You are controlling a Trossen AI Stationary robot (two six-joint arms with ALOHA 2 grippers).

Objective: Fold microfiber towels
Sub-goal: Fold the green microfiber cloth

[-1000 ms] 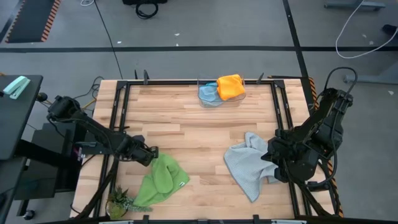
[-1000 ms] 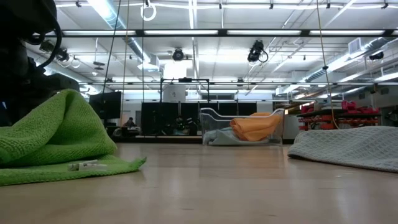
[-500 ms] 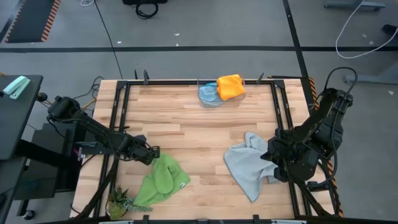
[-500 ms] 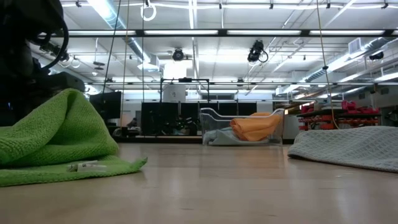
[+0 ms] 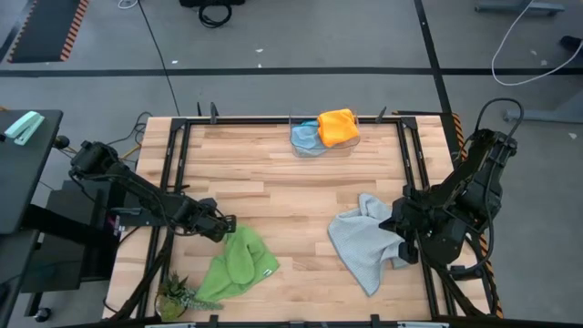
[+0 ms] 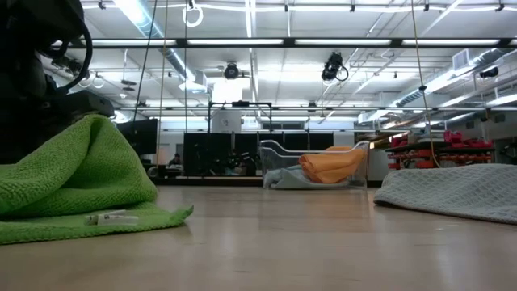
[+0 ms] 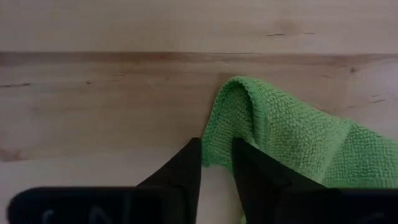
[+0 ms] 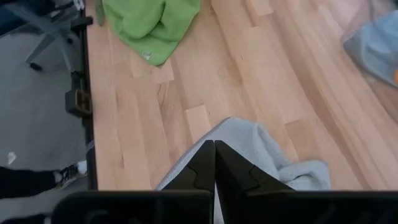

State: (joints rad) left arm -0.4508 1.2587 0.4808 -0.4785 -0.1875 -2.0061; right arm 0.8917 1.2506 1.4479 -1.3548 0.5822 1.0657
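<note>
The bright green towel (image 5: 235, 264) lies crumpled near the table's near left corner, its far end humped up (image 6: 97, 141). My left gripper (image 5: 221, 228) stands at that far end, pointing steeply down, closing on the cloth. The light grey towel (image 5: 360, 241) lies rumpled on the table at the right. My right gripper (image 8: 214, 148) hangs shut above its right part and touches nothing. The yellow-orange towel (image 5: 339, 126) and the light blue towel (image 5: 305, 137) sit in a clear bin at the far edge. My left gripper (image 7: 216, 155) has the rounded, folded edge (image 7: 217, 134) at the green towel's far end between its two fingers. The fingers come from above, slanting down. That end stands up as a hump, and the rest of the towel lies slack on the table.
The clear bin (image 6: 279, 162) stands at the far edge's middle. A small plant-like object (image 5: 178, 296) sits at the near left corner beside the green towel. Black frame rails run along the table's left (image 5: 173, 173) and right (image 5: 414, 164) sides. Bare wood lies between the two towels.
My left gripper has tipped slightly toward the green towel's far end, and the hump there has shifted a little toward the table's middle. The grey towel has kept still.
</note>
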